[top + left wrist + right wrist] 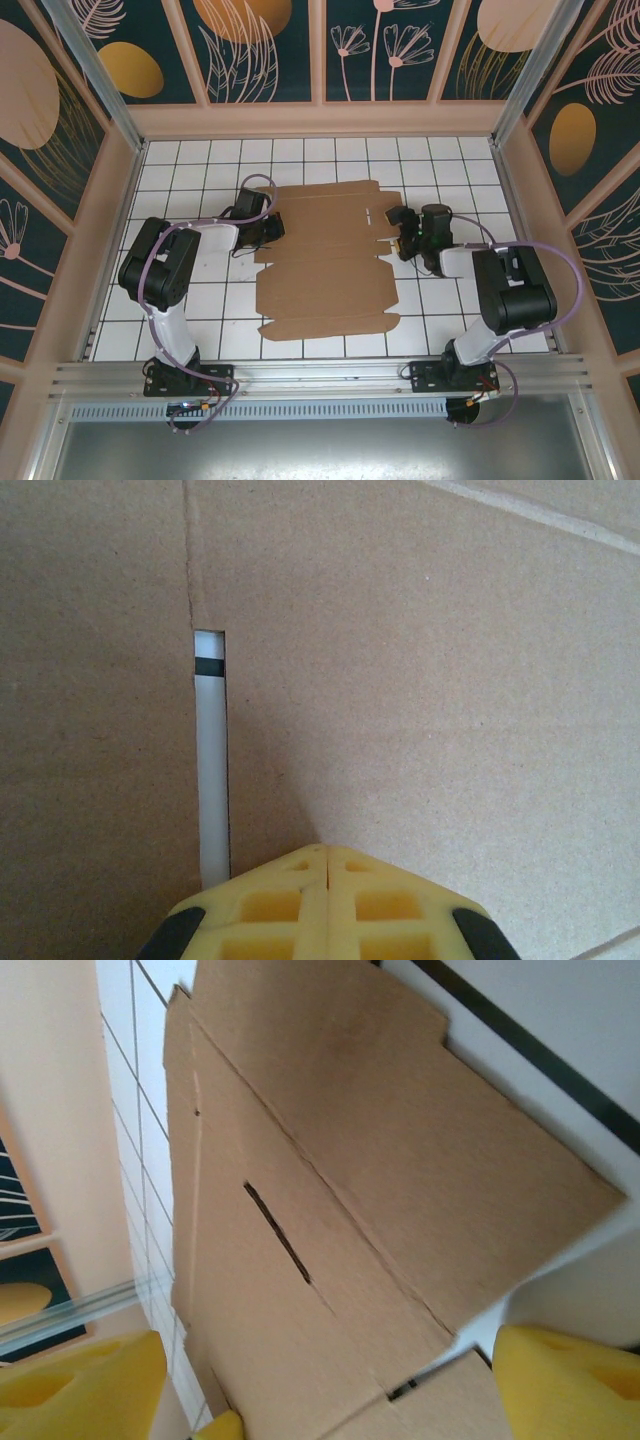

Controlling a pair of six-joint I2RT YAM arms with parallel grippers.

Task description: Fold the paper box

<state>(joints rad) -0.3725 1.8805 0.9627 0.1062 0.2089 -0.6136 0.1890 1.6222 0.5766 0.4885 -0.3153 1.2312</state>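
The paper box lies as a flat brown die-cut sheet in the middle of the white tiled table. My left gripper rests on the sheet's left edge. In the left wrist view its yellow fingers are pressed together, tip down on the paper box beside a narrow slot that shows the table. My right gripper sits at the sheet's right edge. In the right wrist view its jaws stand wide apart over the paper box, near a flap and a dark slit.
Low beige walls ring the table on three sides. An aluminium rail runs along the near edge, where both arm bases are bolted. White tiles lie bare around the sheet, widest at the left and right sides.
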